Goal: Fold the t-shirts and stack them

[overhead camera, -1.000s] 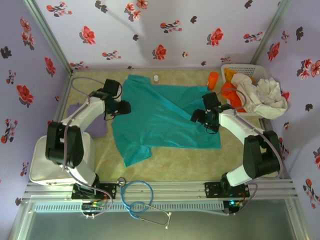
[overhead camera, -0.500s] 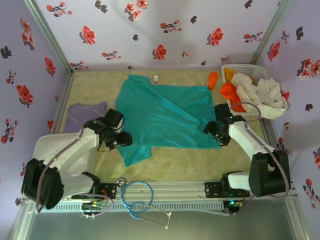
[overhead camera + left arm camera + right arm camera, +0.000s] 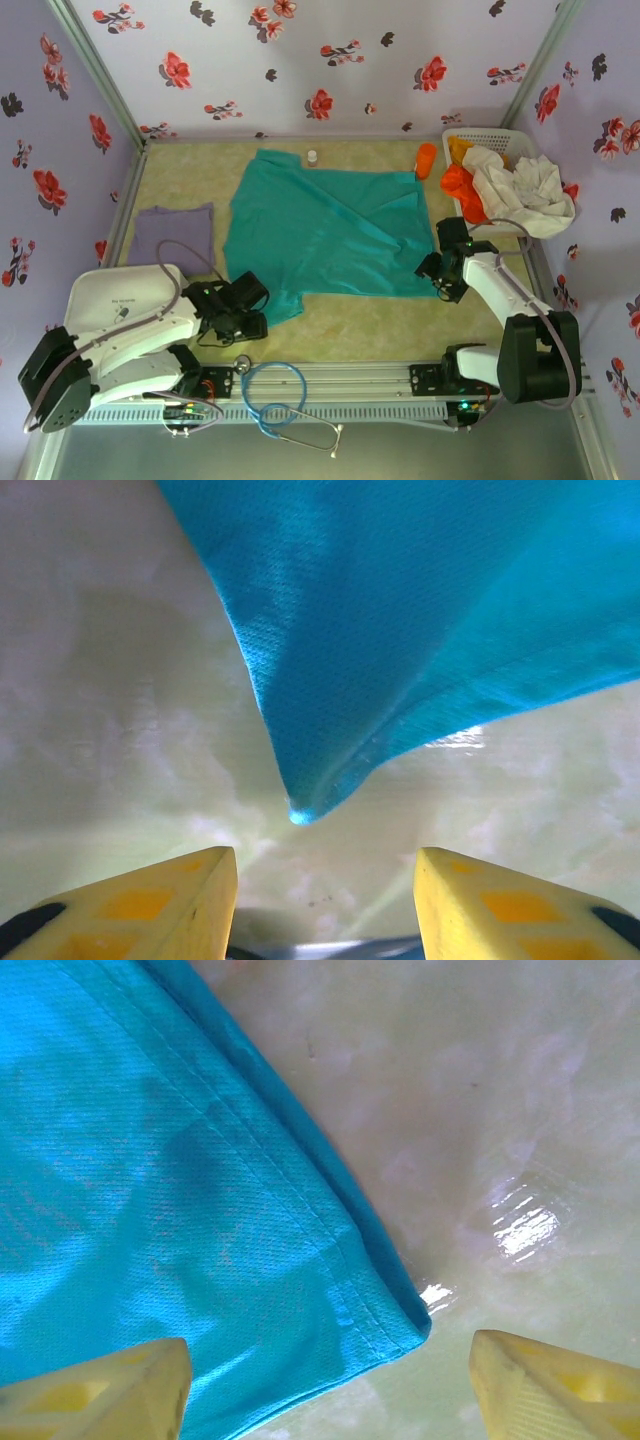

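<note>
Both arms have drawn back toward the near edge of the bench over the last second: the left hand has gone from the left side of the teal t-shirt to its near-left sleeve, and the right hand from above the shirt's right part to its near-right corner. The teal t-shirt itself lies spread flat on the middle of the bench, with a diagonal fold line across its upper right. In the left wrist view the left hand is released, its yellow fingers standing apart with bare bench between them; the pointed tip of the teal sleeve lies just ahead of them, untouched. In the right wrist view the right hand is also released, its fingers set wide, and the hemmed corner of the teal t-shirt lies flat on the bench between and just ahead of them, not pinched. A purple t-shirt lies flat just left of the teal one, apart from it. Right of the teal shirt's far corner stands a white basket holding an orange t-shirt and an off-white t-shirt, the latter spilling over the rim. An orange cup lies just beyond the teal shirt's far-right corner, and a small white bottle stands at its far edge. A blue stethoscope lies on the rail nearer than the shirt.
</note>
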Available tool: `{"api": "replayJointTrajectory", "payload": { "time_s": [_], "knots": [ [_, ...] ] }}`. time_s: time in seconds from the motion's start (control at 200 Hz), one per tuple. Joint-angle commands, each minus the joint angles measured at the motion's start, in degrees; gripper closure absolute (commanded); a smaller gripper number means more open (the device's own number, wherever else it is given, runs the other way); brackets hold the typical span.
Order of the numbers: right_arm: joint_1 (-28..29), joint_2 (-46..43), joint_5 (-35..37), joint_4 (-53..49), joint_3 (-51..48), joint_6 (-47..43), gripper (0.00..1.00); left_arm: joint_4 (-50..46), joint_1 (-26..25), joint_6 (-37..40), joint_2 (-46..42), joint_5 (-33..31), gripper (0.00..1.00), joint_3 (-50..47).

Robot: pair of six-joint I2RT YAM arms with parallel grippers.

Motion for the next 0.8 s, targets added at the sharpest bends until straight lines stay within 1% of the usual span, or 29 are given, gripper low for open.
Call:
{"api": "replayJointTrajectory", "payload": {
  "time_s": [0.0,0.23,0.455,0.71,0.795],
  "knots": [
    [-0.5,1.0,-0.1,0.7,-1.3,1.2,0.27,4.9,-0.7,-4.5,1.7,-2.7,0.50,-1.9],
    [-0.6,2.2,-0.9,1.6,-2.4,1.1,0.31,8.1,-0.7,-4.8,3.6,-4.4,0.52,-2.3],
    [-0.6,5.4,-2.1,3.6,-2.9,1.1,0.33,9.5,-0.7,-4.5,6.2,-4.2,0.54,-2.5],
    [-0.6,7.5,-4.2,6.3,-3.5,1.3,0.48,9.5,-0.7,-3.6,6.3,-5.3,0.57,-1.8],
    [-0.7,8.2,-4.6,6.7,-3.4,1.1,0.54,9.8,-0.7,-3.4,6.5,-5.4,0.61,-1.5]
  ]
}}
